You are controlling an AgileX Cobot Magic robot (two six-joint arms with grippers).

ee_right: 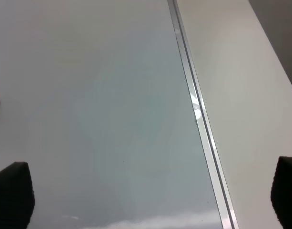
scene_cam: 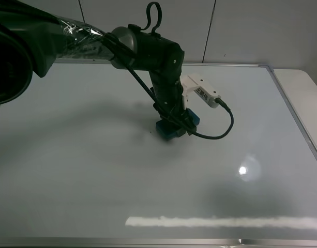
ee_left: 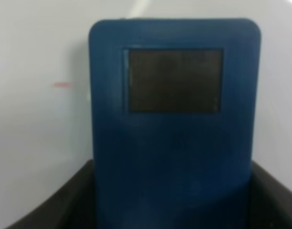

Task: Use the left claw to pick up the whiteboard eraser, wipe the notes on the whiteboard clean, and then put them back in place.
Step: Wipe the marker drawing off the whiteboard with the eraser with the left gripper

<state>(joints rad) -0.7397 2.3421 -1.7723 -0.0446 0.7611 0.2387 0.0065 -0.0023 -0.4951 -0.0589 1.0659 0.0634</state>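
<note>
My left claw [scene_cam: 175, 123] is shut on the teal-blue whiteboard eraser [scene_cam: 167, 130] and presses it onto the whiteboard [scene_cam: 86, 170] near the board's middle. In the left wrist view the eraser [ee_left: 174, 143] fills the frame between the two black fingers [ee_left: 55, 210], with a dark square on its face. Of the red notes only one short red dash [ee_left: 62, 85] shows beside the eraser; no red lines show in the exterior high view. My right gripper [ee_right: 146, 200] is open and empty above the board's right edge.
The board's silver frame [ee_right: 198, 109] runs along the right, with a white table surface [scene_cam: 303, 93] beyond it. A white labelled box [scene_cam: 204, 90] and a black cable [scene_cam: 225, 129] hang off the left arm. A lamp glare spot [scene_cam: 243, 170] lies on the board.
</note>
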